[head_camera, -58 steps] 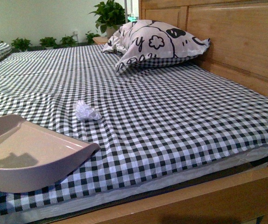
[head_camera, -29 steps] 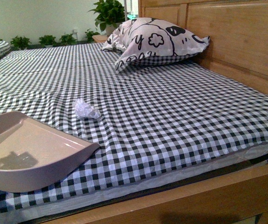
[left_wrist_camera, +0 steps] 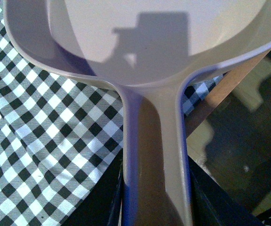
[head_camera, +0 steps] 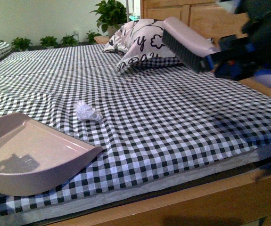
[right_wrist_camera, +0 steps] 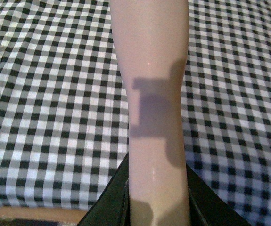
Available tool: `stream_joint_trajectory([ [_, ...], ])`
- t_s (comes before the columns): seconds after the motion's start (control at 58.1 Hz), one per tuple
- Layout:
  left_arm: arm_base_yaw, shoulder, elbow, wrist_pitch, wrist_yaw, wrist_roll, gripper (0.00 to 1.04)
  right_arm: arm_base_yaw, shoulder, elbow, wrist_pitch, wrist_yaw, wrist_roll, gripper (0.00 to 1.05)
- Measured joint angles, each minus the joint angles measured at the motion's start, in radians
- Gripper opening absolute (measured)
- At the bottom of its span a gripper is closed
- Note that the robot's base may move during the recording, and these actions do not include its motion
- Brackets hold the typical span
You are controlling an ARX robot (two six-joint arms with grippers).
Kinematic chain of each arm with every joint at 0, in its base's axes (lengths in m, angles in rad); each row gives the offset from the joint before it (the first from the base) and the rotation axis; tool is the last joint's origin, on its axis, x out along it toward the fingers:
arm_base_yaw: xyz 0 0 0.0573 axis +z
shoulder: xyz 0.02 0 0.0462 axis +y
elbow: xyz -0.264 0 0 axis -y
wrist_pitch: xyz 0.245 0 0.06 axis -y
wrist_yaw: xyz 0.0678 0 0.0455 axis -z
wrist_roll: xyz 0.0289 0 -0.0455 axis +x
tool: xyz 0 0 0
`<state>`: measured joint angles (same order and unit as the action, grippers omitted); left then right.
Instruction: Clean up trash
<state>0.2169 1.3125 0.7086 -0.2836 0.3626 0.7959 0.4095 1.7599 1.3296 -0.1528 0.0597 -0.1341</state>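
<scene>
Bright, even light. In the front view the dark right arm [head_camera: 255, 40] is smeared with blur. Hard-edged blocky shadows lie on the pale pink plastic dustpan [left_wrist_camera: 210, 23] and the pink brush [right_wrist_camera: 149, 56]. The black-and-white checked bedsheet [head_camera: 173, 122] is sharp.
</scene>
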Motion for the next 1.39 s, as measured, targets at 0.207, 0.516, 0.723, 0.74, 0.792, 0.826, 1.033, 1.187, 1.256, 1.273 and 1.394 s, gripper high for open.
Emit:
stream_joint_trajectory([
  [0.207, 0.0, 0.0, 0.0, 0.0, 0.0, 0.0, 0.28, 0.044, 0.197, 0.186, -0.069, 0.038, 0.007, 0.19],
  [0.516, 0.0, 0.0, 0.0, 0.0, 0.0, 0.0, 0.28, 0.109, 0.402, 0.389, -0.174, 0.071, 0.01, 0.19],
  [0.723, 0.0, 0.0, 0.0, 0.0, 0.0, 0.0, 0.28, 0.142, 0.441, 0.399, -0.191, 0.068, 0.005, 0.19],
  [0.74, 0.0, 0.0, 0.0, 0.0, 0.0, 0.0, 0.28, 0.144, 0.443, 0.399, -0.193, 0.066, 0.005, 0.19],
  [0.792, 0.0, 0.0, 0.0, 0.0, 0.0, 0.0, 0.28, 0.151, 0.446, 0.399, -0.202, 0.049, 0.004, 0.19],
  [0.826, 0.0, 0.0, 0.0, 0.0, 0.0, 0.0, 0.28, 0.157, 0.446, 0.399, -0.211, 0.032, 0.001, 0.19],
  [1.033, 0.0, 0.0, 0.0, 0.0, 0.0, 0.0, 0.28, 0.182, 0.425, 0.365, -0.248, -0.161, -0.073, 0.19],
  [1.187, 0.0, 0.0, 0.0, 0.0, 0.0, 0.0, 0.28, 0.185, 0.335, 0.278, -0.351, -0.402, -0.193, 0.19],
  [1.256, 0.0, 0.0, 0.0, 0.0, 0.0, 0.0, 0.28, 0.166, 0.272, 0.251, -0.418, -0.518, -0.261, 0.19],
  [1.273, 0.0, 0.0, 0.0, 0.0, 0.0, 0.0, 0.28, 0.158, 0.256, 0.247, -0.429, -0.538, -0.277, 0.19],
  [1.394, 0.0, 0.0, 0.0, 0.0, 0.0, 0.001, 0.28, 0.066, 0.171, 0.231, -0.397, -0.478, -0.326, 0.19],
])
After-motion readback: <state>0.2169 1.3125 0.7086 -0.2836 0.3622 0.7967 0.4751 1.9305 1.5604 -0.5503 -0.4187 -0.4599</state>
